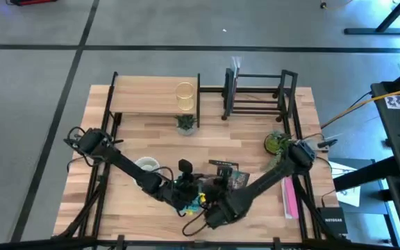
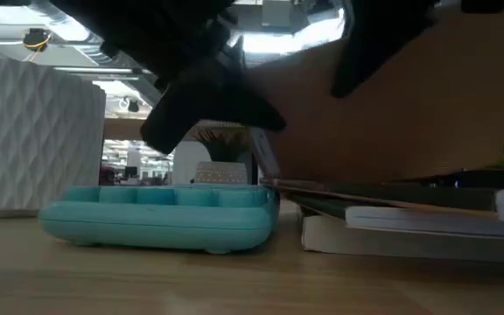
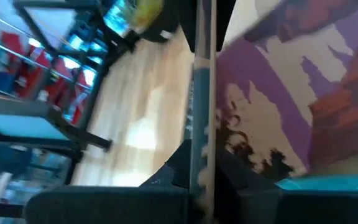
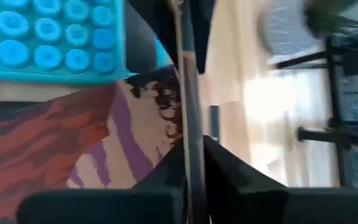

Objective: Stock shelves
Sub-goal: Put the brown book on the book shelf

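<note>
A thin flat book with a purple and orange picture cover (image 3: pixel 303 93) (image 4: pixel 86 143) is held on edge near the table's near edge, and both grippers are shut on it. My left gripper (image 3: pixel 201 180) (image 1: pixel 186 187) comes from the left, my right gripper (image 4: pixel 188 180) (image 1: pixel 217 191) from the right. In the low view the book's brown face (image 2: pixel 392 96) slants up over a stack of books (image 2: pixel 409 227). The wood shelf (image 1: pixel 155 103) and the black rack (image 1: pixel 255 94) stand at the far edge. My left gripper pinches the book's thin edge (image 3: pixel 202 124) between its two fingers, the edge running on ahead between them. The book is tilted up; whether its lower edge rests on the stack, I cannot tell. My right gripper pinches a thin edge of the same book (image 4: pixel 185 118) between its two fingers, with the picture cover to one side. The edge runs on ahead between the fingers. The book stands tilted.
A teal moulded tray (image 2: pixel 160 214) lies on the table beside the books. A white bowl (image 1: pixel 146 165), two small plants (image 1: pixel 185 123) (image 1: pixel 278 142), a pink book (image 1: pixel 289 198) and a yellow wire cup (image 1: pixel 185 97) on the wood shelf are also there.
</note>
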`<state>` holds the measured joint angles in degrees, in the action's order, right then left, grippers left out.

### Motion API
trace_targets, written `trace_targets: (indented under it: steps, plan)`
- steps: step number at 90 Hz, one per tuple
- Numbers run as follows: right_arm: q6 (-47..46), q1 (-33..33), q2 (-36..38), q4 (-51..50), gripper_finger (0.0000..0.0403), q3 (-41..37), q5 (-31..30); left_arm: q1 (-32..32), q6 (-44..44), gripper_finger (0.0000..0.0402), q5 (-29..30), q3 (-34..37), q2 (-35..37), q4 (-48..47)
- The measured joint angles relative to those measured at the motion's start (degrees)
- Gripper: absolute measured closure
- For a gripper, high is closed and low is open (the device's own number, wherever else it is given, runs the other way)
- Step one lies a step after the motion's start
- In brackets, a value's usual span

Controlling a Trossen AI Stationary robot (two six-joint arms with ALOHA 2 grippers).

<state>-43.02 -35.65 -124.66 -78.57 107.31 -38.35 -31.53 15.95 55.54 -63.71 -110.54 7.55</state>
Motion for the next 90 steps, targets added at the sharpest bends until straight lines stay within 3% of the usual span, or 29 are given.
trace_targets:
  steps: [50,58,63,68,77,90]
  plan:
    - [-23.5,-10.2,-0.3,-6.9,0.04,-0.1,-11.7,-3.2,13.7,0.0397,1.5,-0.1,3.6,7.8]
    - [-27.4,-11.3,-0.3,-9.3,0.0401,-0.1,-12.0,-3.2,15.2,0.038,3.1,-0.1,3.8,7.5]
    - [-28.9,-12.3,-0.2,-12.8,0.0401,-0.4,-7.3,-3.4,16.9,0.0363,7.3,0.6,4.0,6.0]
    - [-30.1,-13.1,-0.2,-12.9,0.0402,-0.5,-4.5,-3.6,18.4,0.0345,6.6,0.5,3.7,7.0]
    - [-30.8,-12.9,0.0,-12.5,0.0402,-2.5,-5.0,-3.6,19.9,0.0311,5.6,0.4,4.3,7.6]
    - [-34.9,-13.0,-0.2,-12.0,0.0402,-4.9,-11.1,-3.1,18.7,0.0266,5.1,0.3,4.5,7.3]
